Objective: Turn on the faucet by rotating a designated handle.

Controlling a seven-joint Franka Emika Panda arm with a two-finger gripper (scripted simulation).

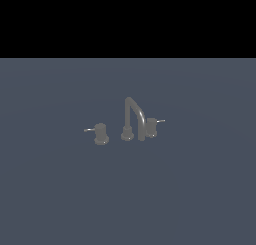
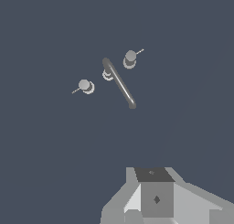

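A simulated test scene is shown, not a real room. A flat, plain blue-grey floor is seen on every side, and a pure black band is rendered above its far edge. No walls or furniture are drawn. Only a small dark grey faucet is placed near the middle, rendered without texture.
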